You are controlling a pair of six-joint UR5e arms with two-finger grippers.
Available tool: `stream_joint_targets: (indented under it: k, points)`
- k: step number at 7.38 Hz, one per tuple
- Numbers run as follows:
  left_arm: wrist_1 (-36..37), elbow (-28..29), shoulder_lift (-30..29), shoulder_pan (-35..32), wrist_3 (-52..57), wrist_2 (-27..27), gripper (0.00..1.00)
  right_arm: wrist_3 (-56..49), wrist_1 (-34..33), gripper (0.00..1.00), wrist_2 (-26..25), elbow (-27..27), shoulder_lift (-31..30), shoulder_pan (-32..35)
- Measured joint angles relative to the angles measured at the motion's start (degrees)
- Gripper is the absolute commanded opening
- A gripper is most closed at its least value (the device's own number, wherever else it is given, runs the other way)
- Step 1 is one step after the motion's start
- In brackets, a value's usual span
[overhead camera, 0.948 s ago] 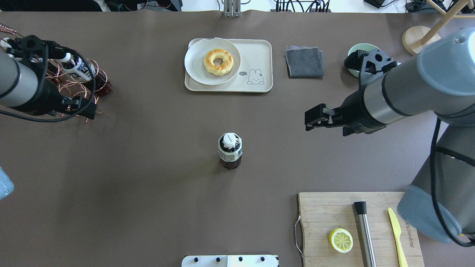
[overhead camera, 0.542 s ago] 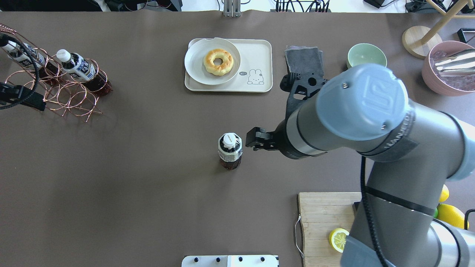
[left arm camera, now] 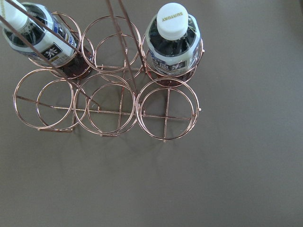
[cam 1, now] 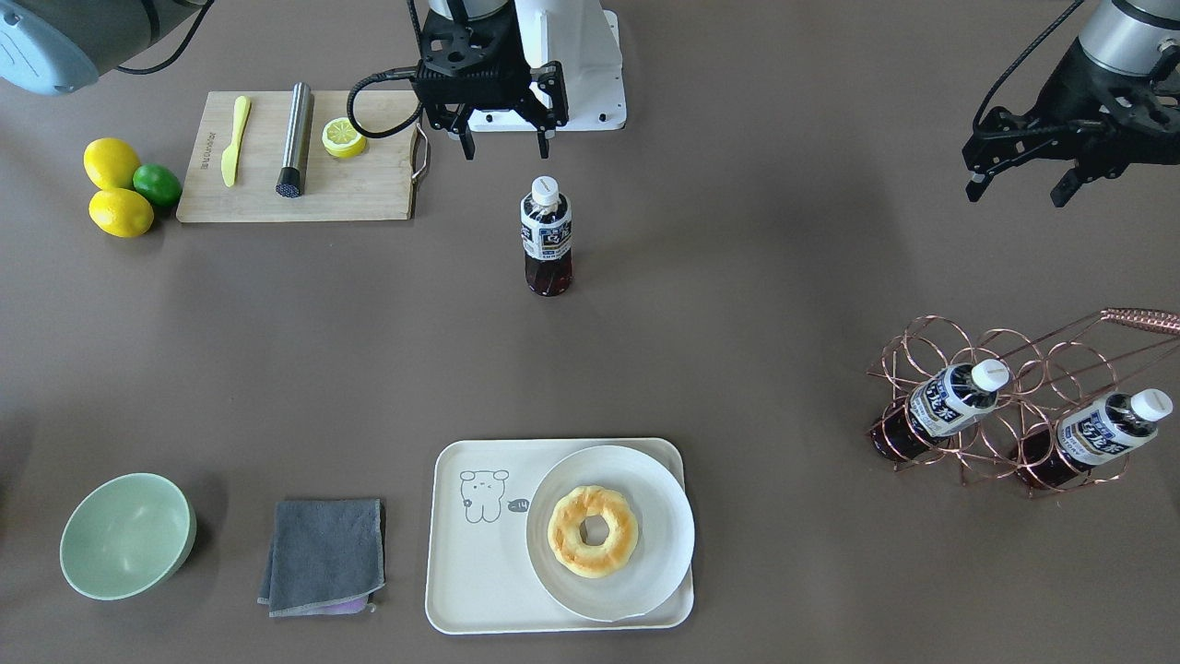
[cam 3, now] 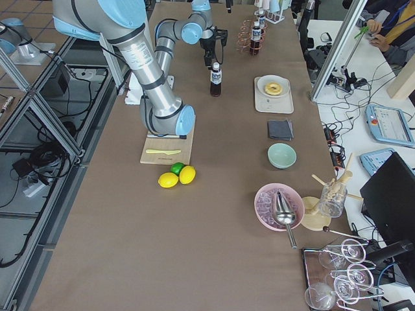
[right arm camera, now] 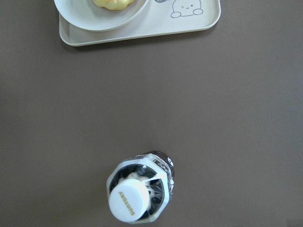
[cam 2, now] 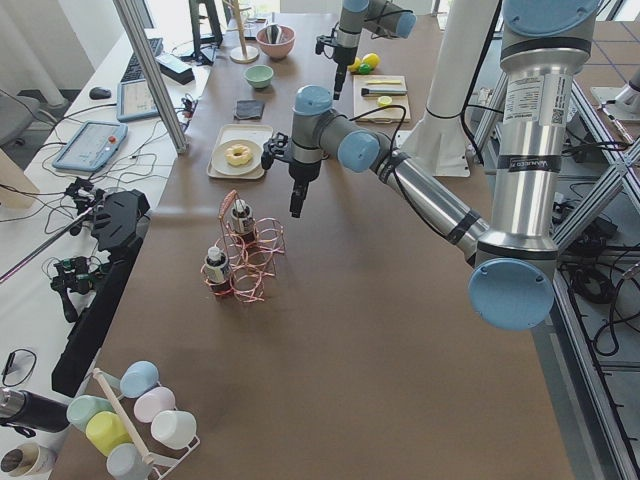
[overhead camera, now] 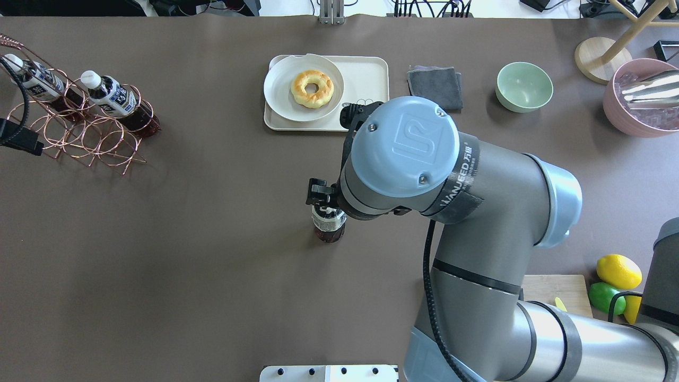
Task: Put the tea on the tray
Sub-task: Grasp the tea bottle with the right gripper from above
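Observation:
One tea bottle (cam 1: 547,235) with a white cap stands upright alone at the table's middle; it also shows in the overhead view (overhead camera: 329,227) and the right wrist view (right arm camera: 139,193). My right gripper (cam 1: 505,150) is open and empty, hovering just above the bottle on the robot's side, apart from it; in the overhead view it (overhead camera: 320,192) sits over the cap. The cream tray (cam 1: 466,563) with a cartoon animal lies beyond, also in the overhead view (overhead camera: 367,74). My left gripper (cam 1: 1017,195) is open and empty, near the rack.
A white plate (cam 1: 664,544) with a donut fills half the tray. A copper wire rack (cam 1: 991,433) holds two more tea bottles. A grey cloth (cam 1: 323,553), a green bowl (cam 1: 124,535), a cutting board (cam 1: 369,198) and lemons (cam 1: 115,189) lie around.
My right arm has swung left across the table, bringing its gripper from the right side to over the standing bottle. My left arm has drawn back from the rack toward the left edge.

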Motion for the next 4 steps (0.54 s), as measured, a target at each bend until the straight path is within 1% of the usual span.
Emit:
stream_joint_targets:
  k: [1,2,4]
  points:
    - [0.0,-0.1,0.2,-1.2,0.2,0.0,0.96,-0.6,0.1,0.76,-0.8,-2.1,1.4,-0.2]
    - [0.1,-0.2,0.2,-1.9,0.5,-0.1,0.96,-2.7,0.0,0.75,-2.3,-3.3,2.2,-0.5]
    - [0.1,-0.6,0.4,-2.2,0.5,-0.1,0.96,-5.4,0.0,0.75,-3.8,-5.2,3.3,-0.9]
